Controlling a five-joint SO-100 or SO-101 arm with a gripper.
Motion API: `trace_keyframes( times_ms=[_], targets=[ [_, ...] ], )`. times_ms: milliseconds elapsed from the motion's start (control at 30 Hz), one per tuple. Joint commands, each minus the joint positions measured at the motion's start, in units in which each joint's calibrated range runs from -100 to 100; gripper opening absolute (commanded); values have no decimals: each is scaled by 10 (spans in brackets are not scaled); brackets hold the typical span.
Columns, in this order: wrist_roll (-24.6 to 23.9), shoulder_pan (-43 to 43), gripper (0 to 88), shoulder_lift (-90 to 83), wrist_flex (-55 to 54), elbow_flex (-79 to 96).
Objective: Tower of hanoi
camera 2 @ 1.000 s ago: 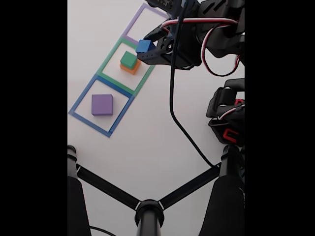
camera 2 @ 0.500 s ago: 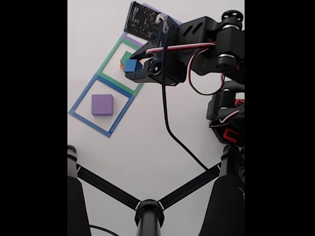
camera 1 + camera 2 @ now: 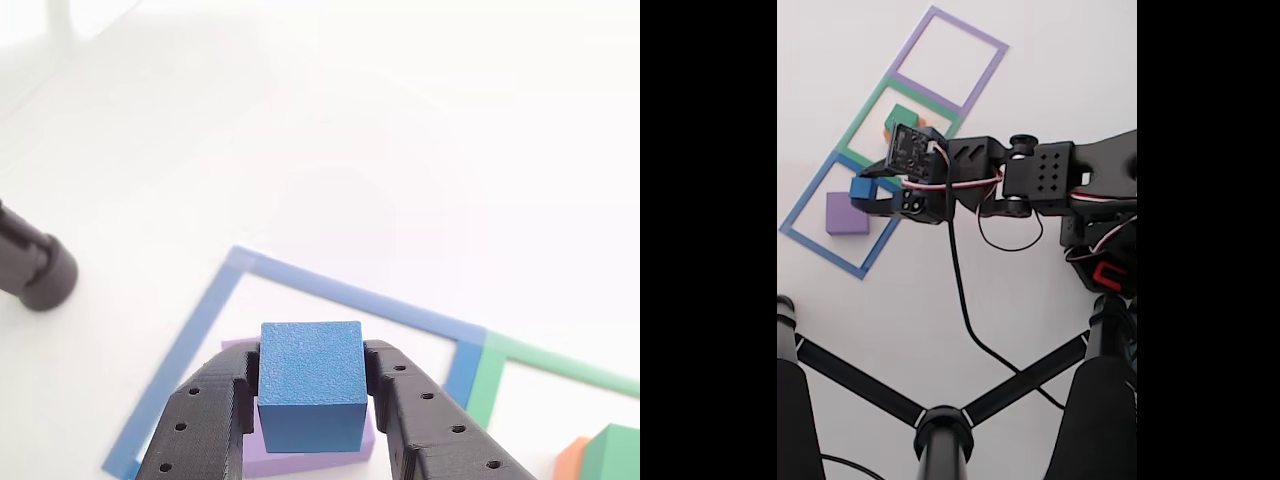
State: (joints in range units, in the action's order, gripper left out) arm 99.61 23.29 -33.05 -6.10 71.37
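While the hand (image 3: 310,400) grips the blue block (image 3: 310,385), the purple block (image 3: 300,460) lies beneath.

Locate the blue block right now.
The blue block is clamped in the gripper, held above the purple block inside the blue square outline, at the left of the fixed view.

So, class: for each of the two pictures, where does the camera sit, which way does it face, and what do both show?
Other view: rides behind the gripper, looking forward and down over both fingers at the blue block they clamp above the purple block.
Fixed view: mounted above, facing down at the table, the arm entering from the right.
Shared: gripper, blue block, purple block, blue outline.
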Motion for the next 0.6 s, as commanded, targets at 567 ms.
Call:
trace_keyframes(
  times_ms=[567],
  targets=[
    [4, 3, 31, 423, -499, -39]
  ],
)
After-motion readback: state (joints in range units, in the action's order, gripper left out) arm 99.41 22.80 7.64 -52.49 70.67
